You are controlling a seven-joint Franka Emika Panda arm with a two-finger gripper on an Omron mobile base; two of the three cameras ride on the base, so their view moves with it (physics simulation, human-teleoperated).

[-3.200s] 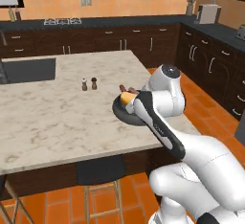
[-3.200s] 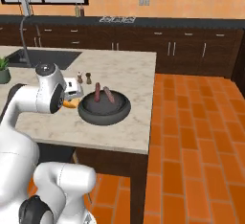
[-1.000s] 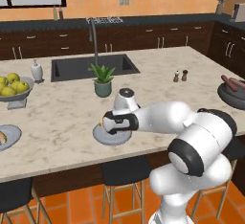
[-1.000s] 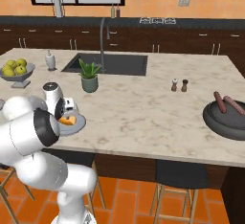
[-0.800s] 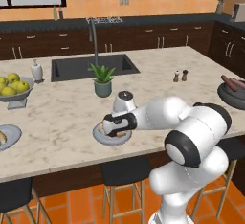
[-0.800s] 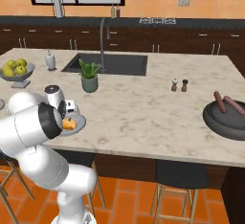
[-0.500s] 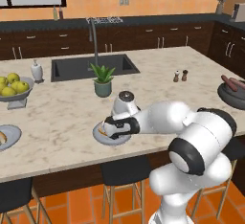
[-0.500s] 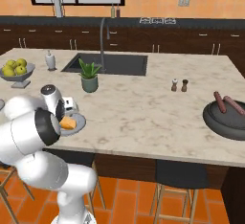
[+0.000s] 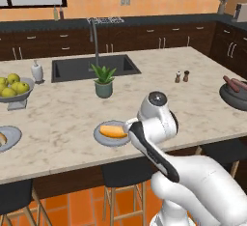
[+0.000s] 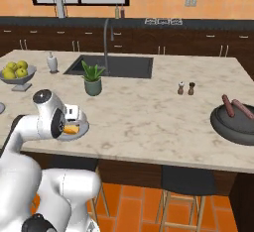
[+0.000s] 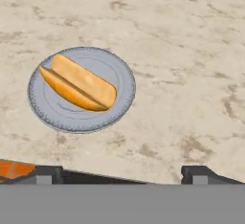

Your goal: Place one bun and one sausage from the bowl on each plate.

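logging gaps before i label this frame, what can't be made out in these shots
- Far-left grey plate, left base view: cut by the picture's edge, so its contents show only in part.
- Wide dark bowl, left base view: cut by the right edge; the count of brown sausages inside is unsure.
- Near grey plate with the orange bun, right base view: partly behind the white arm.
- Gripper, hand view: only the fingertips show, set wide apart.

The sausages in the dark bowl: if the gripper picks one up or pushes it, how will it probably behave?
The sausages are long and round, so a pushed one would probably roll sideways. They lean on the sloped wall of the bowl, so one may slide down if nudged. Their surface looks smooth, so the open gripper might slip unless it closes across the middle.
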